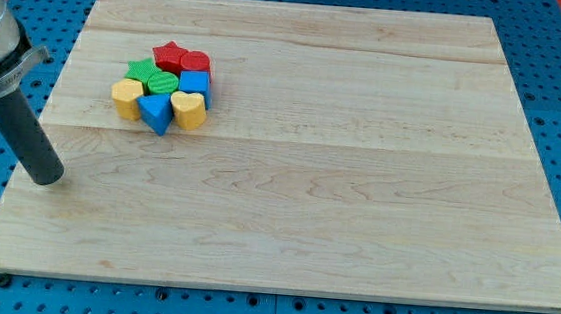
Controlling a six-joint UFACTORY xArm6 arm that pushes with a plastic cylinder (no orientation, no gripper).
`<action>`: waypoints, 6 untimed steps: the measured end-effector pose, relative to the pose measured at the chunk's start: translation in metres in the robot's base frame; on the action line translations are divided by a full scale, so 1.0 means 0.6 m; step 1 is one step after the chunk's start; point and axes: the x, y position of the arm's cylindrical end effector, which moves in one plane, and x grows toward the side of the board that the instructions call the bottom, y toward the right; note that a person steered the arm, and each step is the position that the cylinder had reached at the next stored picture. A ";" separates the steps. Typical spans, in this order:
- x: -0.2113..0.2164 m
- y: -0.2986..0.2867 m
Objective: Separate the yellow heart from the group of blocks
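Yellow heart (189,111) sitting at the lower right corner of a tight cluster near the board's (359,183) upper left, touching the blue triangle (156,111) on its left and the blue cube (195,83) just above.

Main risk: dragging neighbours along. Packed that closely, any push coming from the view's left would shove the triangle and the yellow block (126,96) into the heart and move the whole lot together. Probably safer to enter from above or between heart and triangle, though that gap looks too narrow to slip into cleanly. Also possible: a glancing hit on the heart's rounded side, spinning it rather than sliding it out. Green pieces (153,75) and the 2 red ones (182,59) behind likely to scatter if the cube gets bumped.

No jaws here, only a bare rod. Rod leaning in from the view's upper left, my tip (48,178) resting near the board's left edge, well apart from the cluster, below and left of it.
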 end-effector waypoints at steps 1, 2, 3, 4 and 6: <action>0.000 0.000; 0.001 0.000; -0.008 0.011; -0.044 0.064; -0.130 0.098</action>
